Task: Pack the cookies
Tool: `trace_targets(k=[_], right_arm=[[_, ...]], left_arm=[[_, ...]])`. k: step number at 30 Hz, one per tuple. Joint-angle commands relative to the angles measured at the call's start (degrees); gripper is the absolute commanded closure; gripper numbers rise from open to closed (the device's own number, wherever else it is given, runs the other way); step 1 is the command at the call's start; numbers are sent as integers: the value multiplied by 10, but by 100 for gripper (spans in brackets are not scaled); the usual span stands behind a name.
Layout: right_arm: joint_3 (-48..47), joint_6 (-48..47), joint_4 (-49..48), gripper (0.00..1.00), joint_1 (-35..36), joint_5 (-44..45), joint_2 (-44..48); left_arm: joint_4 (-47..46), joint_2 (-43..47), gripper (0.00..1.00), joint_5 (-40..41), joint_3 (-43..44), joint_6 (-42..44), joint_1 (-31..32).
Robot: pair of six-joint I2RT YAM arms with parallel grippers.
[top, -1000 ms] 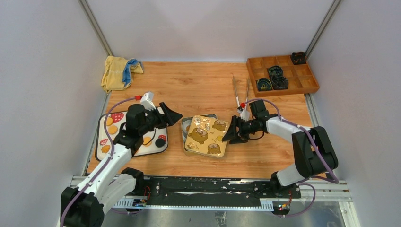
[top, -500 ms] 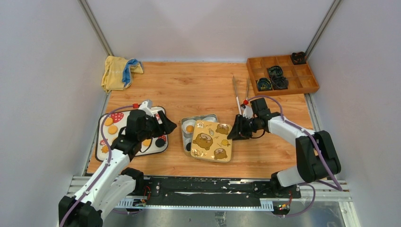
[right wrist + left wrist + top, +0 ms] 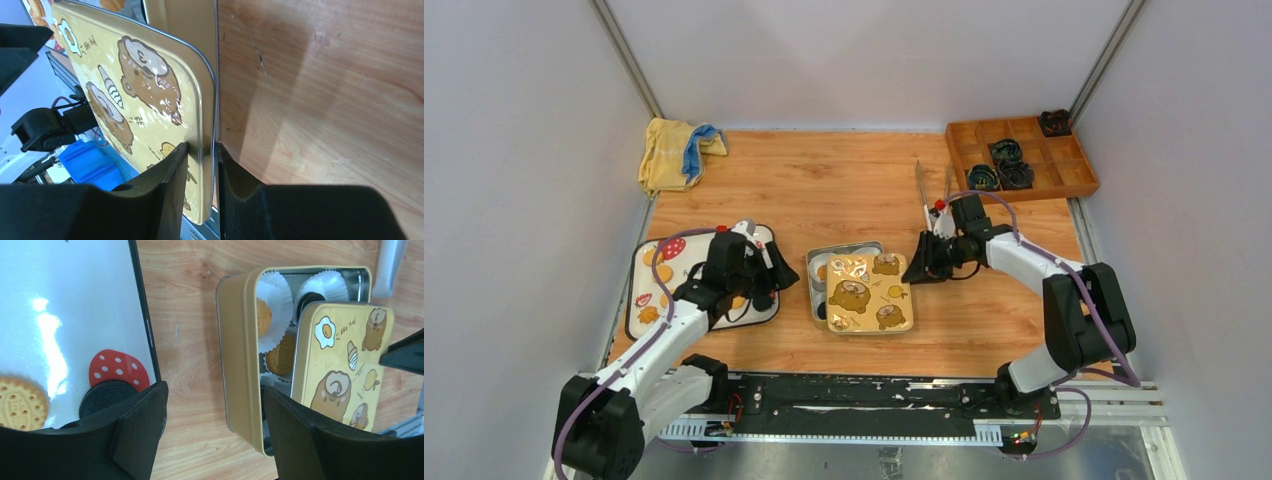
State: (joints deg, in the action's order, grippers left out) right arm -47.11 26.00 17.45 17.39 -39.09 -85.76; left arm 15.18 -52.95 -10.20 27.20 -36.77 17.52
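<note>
Right pincer (image 3: 202, 150) is pinching the lid (image 3: 345, 365) by its right edge, one finger on the printed top and the other against the rim's far side. From that grip the lid reaches away to the left over the tin (image 3: 240, 350), covering most of it and leaving a strip along the side farthest from the pincer uncovered. In that strip sit white paper cups (image 3: 272, 290) holding cookies (image 3: 264, 317): two golden ones and a black one show. Tongs (image 3: 921, 195) lie on the desk (image 3: 844, 190) just beyond the right pincer. Left pincer (image 3: 212, 425) is spread wide with nothing between its fingers and hangs over bare wood, the tin just to its right and the tray (image 3: 75, 300) just to its left. On the tray, close by its left finger, a black cookie lies touching a red strawberry print (image 3: 117, 371), and a golden cookie lies farther left.
</note>
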Motion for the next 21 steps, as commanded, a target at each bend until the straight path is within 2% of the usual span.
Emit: trace_targets(k=[1, 5, 7, 9, 12, 13, 17, 21], right_arm=[[-41, 9, 4, 72, 5, -4, -23], [-59, 17, -7, 74, 9, -3, -44], [-70, 20, -10, 74, 13, -3, -55], [-85, 21, -11, 75, 18, -1, -69], [-99, 22, -19, 76, 24, -5, -96], [-101, 24, -24, 76, 25, -8, -104], [-106, 29, -40, 77, 29, -16, -125], [-113, 29, -45, 78, 33, -19, -140]], left_arm=[[-22, -22, 25, -1, -9, -4, 9], [-29, -40, 27, 2, -11, -6, 15], [-27, -50, 30, 8, -8, -8, 19], [-25, -58, 40, 12, -7, -11, 20], [-6, -63, 65, 33, -3, -9, 22], [3, -65, 69, 44, 0, -7, 22], [7, -84, 73, 55, 7, -1, 25], [-38, -121, 74, 34, 1, -4, 35]])
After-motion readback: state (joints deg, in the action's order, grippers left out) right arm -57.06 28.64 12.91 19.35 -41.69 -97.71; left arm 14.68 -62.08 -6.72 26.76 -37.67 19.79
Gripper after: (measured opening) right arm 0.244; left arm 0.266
